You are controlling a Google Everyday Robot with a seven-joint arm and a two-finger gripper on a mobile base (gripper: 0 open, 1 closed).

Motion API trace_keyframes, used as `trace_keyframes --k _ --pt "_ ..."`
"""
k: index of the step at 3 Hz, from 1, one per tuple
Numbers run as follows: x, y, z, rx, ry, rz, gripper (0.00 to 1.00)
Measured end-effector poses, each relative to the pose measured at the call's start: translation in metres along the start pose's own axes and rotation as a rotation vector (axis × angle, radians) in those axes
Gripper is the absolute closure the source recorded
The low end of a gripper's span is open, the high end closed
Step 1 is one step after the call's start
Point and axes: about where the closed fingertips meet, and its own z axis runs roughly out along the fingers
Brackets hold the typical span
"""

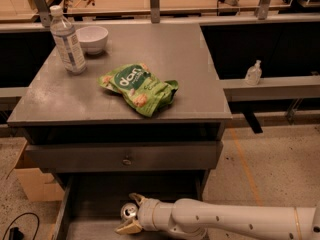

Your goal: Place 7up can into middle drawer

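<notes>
Camera view: reaching in from the right at the near edge, holding the gripper [128, 213] wide open around the upright 7up can [129, 211] low inside the open middle drawer [89, 230], apparently having just set it down on the grey floor.

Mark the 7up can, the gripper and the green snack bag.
7up can [129, 211]: camera view, silver top.
gripper [126, 214]: camera view, between fingertips, over the middle drawer [85, 230].
green snack bag [140, 88]: camera view, bag's middle.
</notes>
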Motion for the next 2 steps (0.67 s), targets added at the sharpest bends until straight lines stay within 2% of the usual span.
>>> trace_keyframes --k 1,2 --pt "-0.003 -0.003 -0.008 0.008 0.032 0.011 0.00" --pt "-0.013 -0.003 -0.040 0.057 0.057 0.042 0.00"
